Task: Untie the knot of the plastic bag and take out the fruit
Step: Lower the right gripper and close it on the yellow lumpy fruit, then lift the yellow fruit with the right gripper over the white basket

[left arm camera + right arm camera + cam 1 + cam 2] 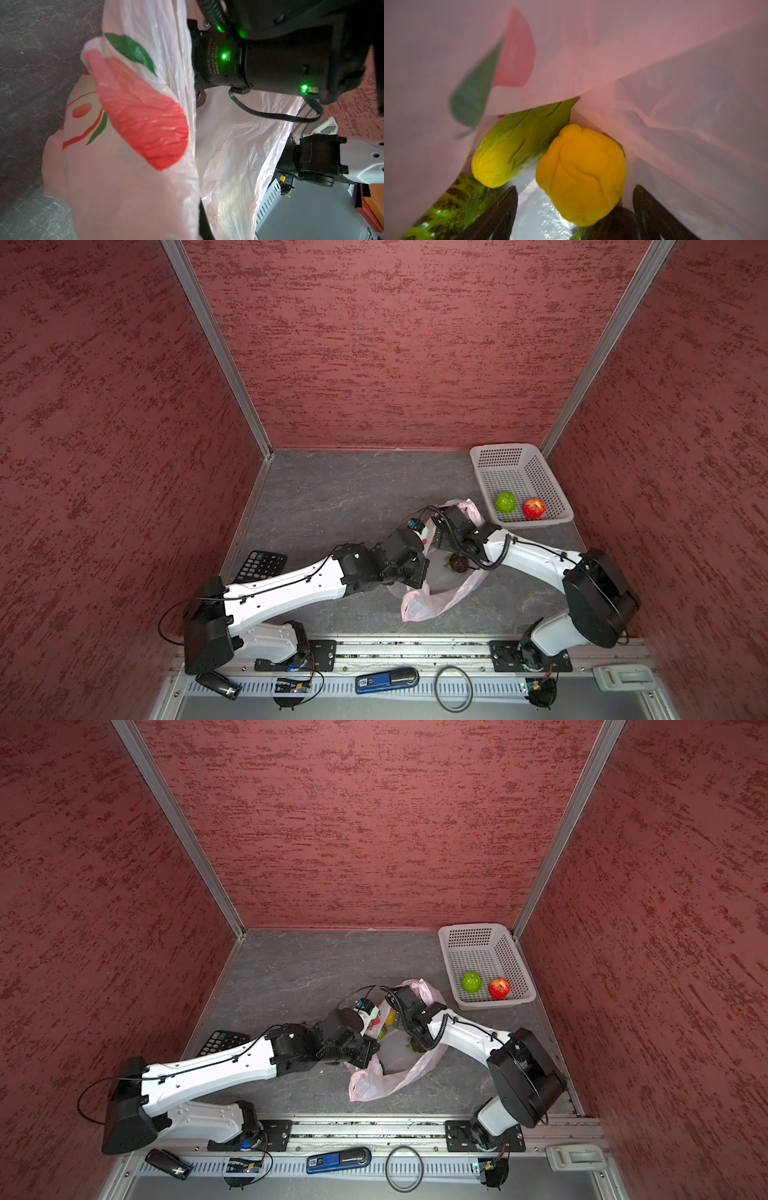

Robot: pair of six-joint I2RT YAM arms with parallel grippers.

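Right gripper (575, 188) is standing wide open at a lumpy yellow fruit (581, 176); left gripper (417, 572) is pinching the crinkled pink plastic bag (124, 187).

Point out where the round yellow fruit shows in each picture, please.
In a top view: the right arm hides it.
In a top view: the yellow fruit shows as a small speck beside that arm's wrist.
Left wrist: not in it.
Right wrist: centre, low.
Shared landmark: the pink bag.

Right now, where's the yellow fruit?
The yellow fruit is inside the bag, in the right wrist view just ahead of the open right gripper, beside the yellow-green fruit. In a top view it shows at the bag's mouth.
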